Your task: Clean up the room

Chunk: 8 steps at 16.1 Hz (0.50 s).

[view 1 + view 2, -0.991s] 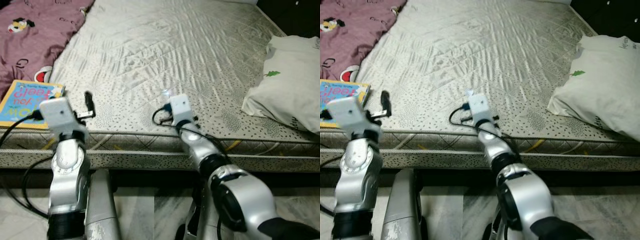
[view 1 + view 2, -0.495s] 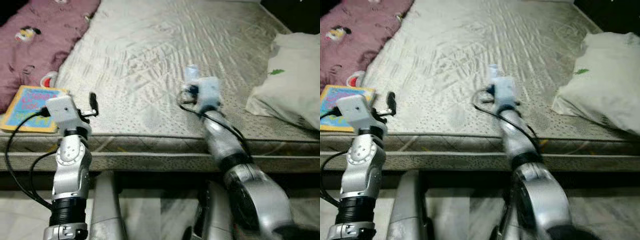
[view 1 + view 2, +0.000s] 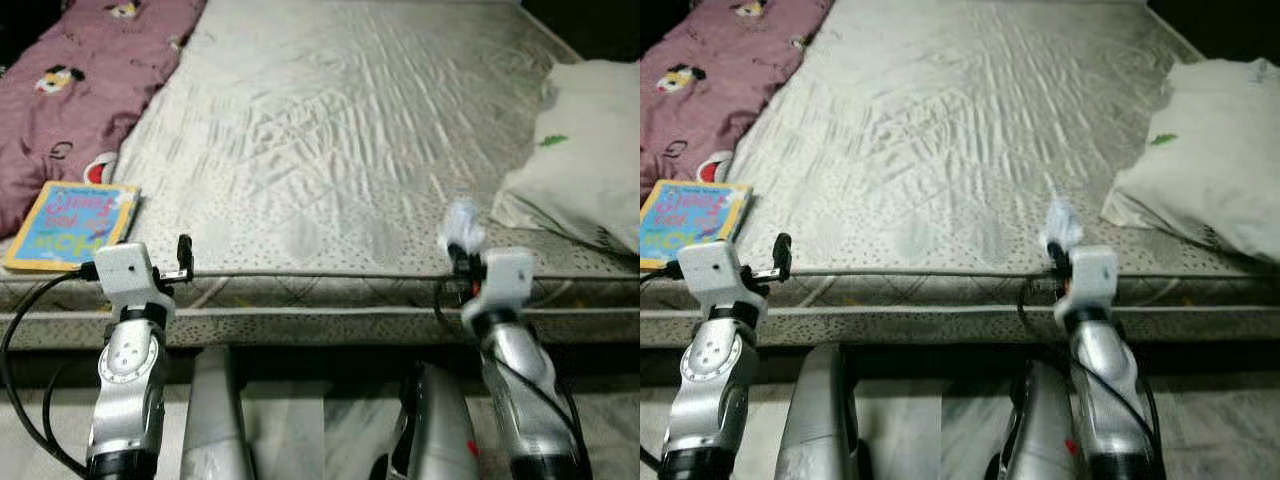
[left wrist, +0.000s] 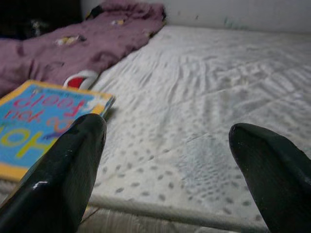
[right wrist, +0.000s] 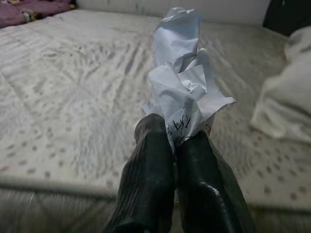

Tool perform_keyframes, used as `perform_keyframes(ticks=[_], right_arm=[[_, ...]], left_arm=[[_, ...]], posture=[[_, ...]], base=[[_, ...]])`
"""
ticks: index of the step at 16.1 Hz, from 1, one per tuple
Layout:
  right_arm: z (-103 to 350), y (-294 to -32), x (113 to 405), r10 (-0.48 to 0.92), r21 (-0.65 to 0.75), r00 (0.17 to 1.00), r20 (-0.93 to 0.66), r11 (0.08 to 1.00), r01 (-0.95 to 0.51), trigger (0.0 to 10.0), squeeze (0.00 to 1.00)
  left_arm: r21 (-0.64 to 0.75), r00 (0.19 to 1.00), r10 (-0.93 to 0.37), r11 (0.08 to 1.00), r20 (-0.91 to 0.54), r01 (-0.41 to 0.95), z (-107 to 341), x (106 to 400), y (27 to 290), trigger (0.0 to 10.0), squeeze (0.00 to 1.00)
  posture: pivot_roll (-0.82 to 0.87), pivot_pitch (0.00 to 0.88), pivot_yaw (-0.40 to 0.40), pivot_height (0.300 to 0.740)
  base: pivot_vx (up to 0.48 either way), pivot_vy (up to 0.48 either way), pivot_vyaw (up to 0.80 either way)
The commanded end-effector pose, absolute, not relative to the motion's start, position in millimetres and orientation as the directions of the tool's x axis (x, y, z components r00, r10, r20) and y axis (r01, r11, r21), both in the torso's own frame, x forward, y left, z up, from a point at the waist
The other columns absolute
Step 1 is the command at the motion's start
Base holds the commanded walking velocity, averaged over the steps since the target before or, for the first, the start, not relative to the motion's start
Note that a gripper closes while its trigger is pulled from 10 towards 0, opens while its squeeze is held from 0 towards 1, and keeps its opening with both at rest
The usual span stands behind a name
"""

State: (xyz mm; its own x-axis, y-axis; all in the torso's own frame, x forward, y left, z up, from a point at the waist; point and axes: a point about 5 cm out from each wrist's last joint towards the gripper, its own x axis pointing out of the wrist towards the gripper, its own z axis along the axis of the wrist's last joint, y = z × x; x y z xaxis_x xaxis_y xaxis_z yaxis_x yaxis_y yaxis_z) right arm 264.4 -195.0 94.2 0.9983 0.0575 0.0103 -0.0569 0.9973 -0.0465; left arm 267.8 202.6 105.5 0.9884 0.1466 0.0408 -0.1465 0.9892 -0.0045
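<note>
Head-camera views, with wrist views for detail. At the bottom of the frame the robot's two silver arms rise from a pale tiled floor (image 3: 300, 440) toward the near edge of a bed. In the lower right, the right gripper (image 3: 462, 262) has its two black fingers (image 5: 146, 179) pressed together on a crumpled ball of white paper (image 5: 182, 99) bearing some handwriting; the paper stands clear above the fingertips and is held just over the near border of the mattress, apparently lifted off the surface rather than resting on it. In the lower left, the left gripper (image 4: 170, 160) is spread wide and holds nothing, poised at the mattress edge. Just beyond it, at the left edge of the frame, lies a flat blue-and-yellow children's picture book (image 3: 72, 225), partly overlapping a crumpled mauve blanket with cartoon prints (image 3: 85, 100) that fills the upper left. The centre is occupied by the grey-white quilted mattress with a speckled border (image 3: 340, 130). At the right edge rests a white pillow with a small green motif (image 3: 585, 150). Judged stage: the paper scrap is secured, so the pick-up step of tidying is complete. The next move calls for carrying the paper to a waste bin, which is nowhere evident here, so the robot probably must turn away from the bed; the book remains a candidate for the free left gripper.
</note>
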Motion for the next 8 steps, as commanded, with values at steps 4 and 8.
perform_keyframes(ticks=[4,8], right_arm=[[121,-176,264,0.082,-0.012,0.994,0.078,0.997,-0.081,10.0,0.0],[124,-163,255,0.065,0.04,0.997,0.032,0.997,-0.066,10.0,0.0]], left_arm=[[-0.017,0.99,0.118,0.993,0.074,-0.117,121,261,189,10.0,0.0],[-0.041,0.996,0.087,0.995,0.035,-0.086,118,249,188,10.0,0.0]], posture=[[0.04,0.0,-0.006,0.487],[0.05,0.0,0.006,0.487]], base=[[0.0,0.0,0.0],[0.0,0.0,0.0]])
